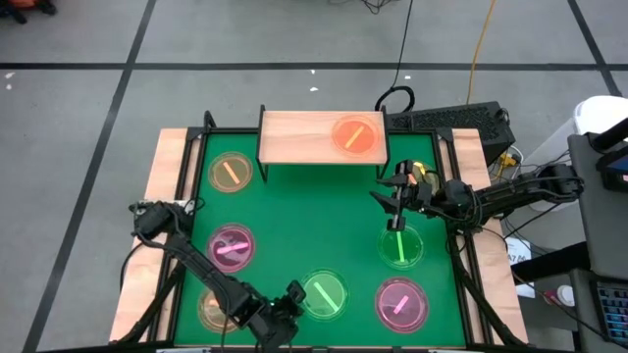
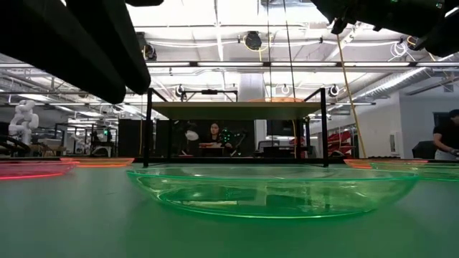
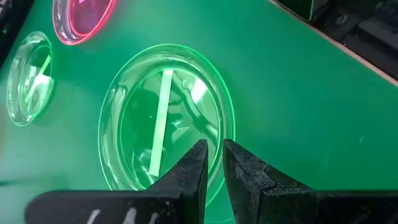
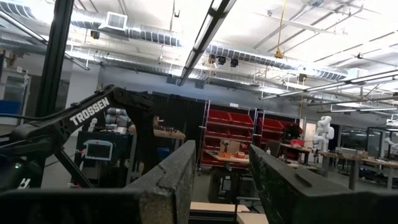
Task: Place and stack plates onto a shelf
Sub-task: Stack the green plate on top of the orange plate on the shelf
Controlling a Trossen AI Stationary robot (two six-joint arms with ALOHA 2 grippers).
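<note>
Left pincer (image 3: 213,163) is seen low over the near rim of a green plate (image 1: 323,293) at the front of the green surface (image 1: 294,211), its fingers almost closed with nothing between them. Right pincer (image 1: 394,201) is held raised near the shelf (image 1: 294,137), slightly open and empty. One orange plate (image 1: 356,134) is lying on the shelf.

Green table (image 1: 294,211) w/ light-wood border (image 1: 162,186), set on grey floor (image 1: 88,118) marked w/ dark tape lines. Black keyboard (image 1: 456,120) behind table's far right corner; black cable (image 1: 402,44) and yellow cable (image 1: 480,44) run across floor beyond it. White device (image 1: 599,116) at far right edge. Low view: seated person (image 2: 214,137) at a desk beyond table, another person (image 2: 447,140) at right edge, white humanoid figure (image 2: 23,118) far left. Right wrist view: red bin racks (image 4: 245,134), ceiling ducts (image 4: 118,22).
</note>
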